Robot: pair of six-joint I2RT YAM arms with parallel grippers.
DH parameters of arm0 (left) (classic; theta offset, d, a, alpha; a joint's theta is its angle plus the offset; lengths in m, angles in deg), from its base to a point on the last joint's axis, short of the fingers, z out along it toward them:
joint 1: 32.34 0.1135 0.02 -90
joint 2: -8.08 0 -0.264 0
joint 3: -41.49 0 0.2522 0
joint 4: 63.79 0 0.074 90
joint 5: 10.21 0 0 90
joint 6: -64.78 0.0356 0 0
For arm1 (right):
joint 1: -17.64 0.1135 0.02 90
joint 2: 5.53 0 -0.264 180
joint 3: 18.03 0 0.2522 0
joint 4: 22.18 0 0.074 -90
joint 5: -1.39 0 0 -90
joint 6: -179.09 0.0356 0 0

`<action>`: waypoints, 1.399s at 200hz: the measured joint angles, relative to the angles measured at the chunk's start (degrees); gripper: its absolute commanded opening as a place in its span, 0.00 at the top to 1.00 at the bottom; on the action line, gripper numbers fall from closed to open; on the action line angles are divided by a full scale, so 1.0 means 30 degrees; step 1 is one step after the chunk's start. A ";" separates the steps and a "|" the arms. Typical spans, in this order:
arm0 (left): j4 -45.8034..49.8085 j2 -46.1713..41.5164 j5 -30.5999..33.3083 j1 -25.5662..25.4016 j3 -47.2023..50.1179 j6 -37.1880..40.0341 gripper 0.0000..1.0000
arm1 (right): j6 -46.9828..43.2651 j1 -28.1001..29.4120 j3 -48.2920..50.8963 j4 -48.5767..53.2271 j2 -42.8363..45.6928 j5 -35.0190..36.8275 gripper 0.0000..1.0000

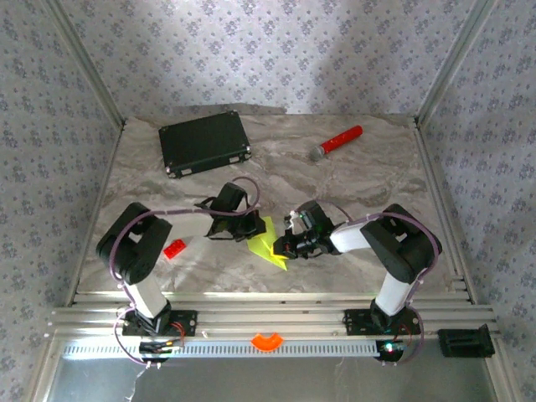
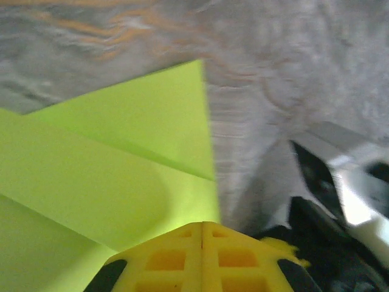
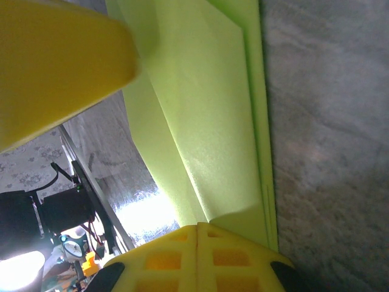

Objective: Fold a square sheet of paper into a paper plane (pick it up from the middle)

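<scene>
left gripper: i am reading its jaws as pressed together with no gap, pinching the left edge of the square sheet of paper.
right gripper: its jaws are likewise closing flat on the sheet's right, nearer edge, so both ends are being clamped at once.
sheet, place: it is sitting mid-table between the two grippers, near the front. i cannot tell whether it is resting on the table or hanging just above it.
sheet, condition: it is already showing layered flaps and straight creases, so i am judging the folding as partly done and the dart shape as not yet finished.
reason for hold: i am guessing the opposed pinches are keeping the thin layers from springing apart while a crease is being set.
black case: lying far left, well apart from the work.
red-handled microphone: lying far right, also well apart.
small red block: lying near the left arm, left of the sheet, not touching it.
risk: i am expecting thin paper to tear or slip if the two arms pull apart.
</scene>
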 measured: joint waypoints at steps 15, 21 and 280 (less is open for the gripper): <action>-0.0015 0.0648 0.0022 0.0415 0.0007 -0.0087 0.95 | 0.0000 0.0000 0.0000 0.0044 0.0044 0.0007 1.00; -0.0051 0.0729 -0.0219 0.0605 -0.0022 -0.0066 0.95 | 0.0000 0.0000 -0.0007 0.0080 0.0058 0.0015 1.00; -0.1559 0.1668 -0.2266 0.1829 0.0036 0.1260 0.95 | -0.1253 0.0816 -0.1486 0.5909 0.1843 0.3395 0.93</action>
